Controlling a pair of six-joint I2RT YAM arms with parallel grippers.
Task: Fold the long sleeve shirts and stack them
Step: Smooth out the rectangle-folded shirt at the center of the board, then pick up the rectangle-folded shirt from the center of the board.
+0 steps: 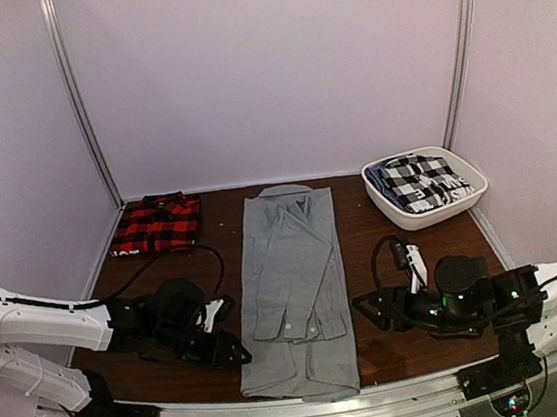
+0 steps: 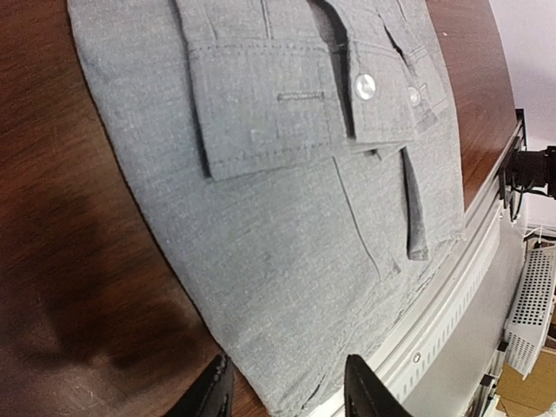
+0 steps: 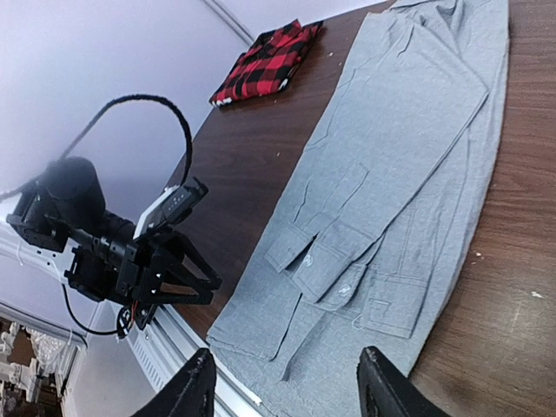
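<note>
The light grey long sleeve shirt (image 1: pixel 296 287) lies flat down the middle of the table, folded into a long strip with both sleeves laid over its back. Its hem reaches the near edge. The red-and-black plaid shirt (image 1: pixel 156 223) sits folded at the back left, also seen in the right wrist view (image 3: pixel 265 61). My left gripper (image 1: pixel 239 354) is low at the grey shirt's near-left corner, open, its fingertips (image 2: pixel 213 395) straddling the hem corner (image 2: pixel 287 382). My right gripper (image 1: pixel 364 309) hovers off the shirt's right edge, open and empty, beside the cuffs (image 3: pixel 334 274).
A white basket (image 1: pixel 390 211) with black-and-white checked cloth stands at the back right. A metal rail (image 2: pixel 452 321) runs along the table's near edge under the hem. White walls enclose the table on three sides.
</note>
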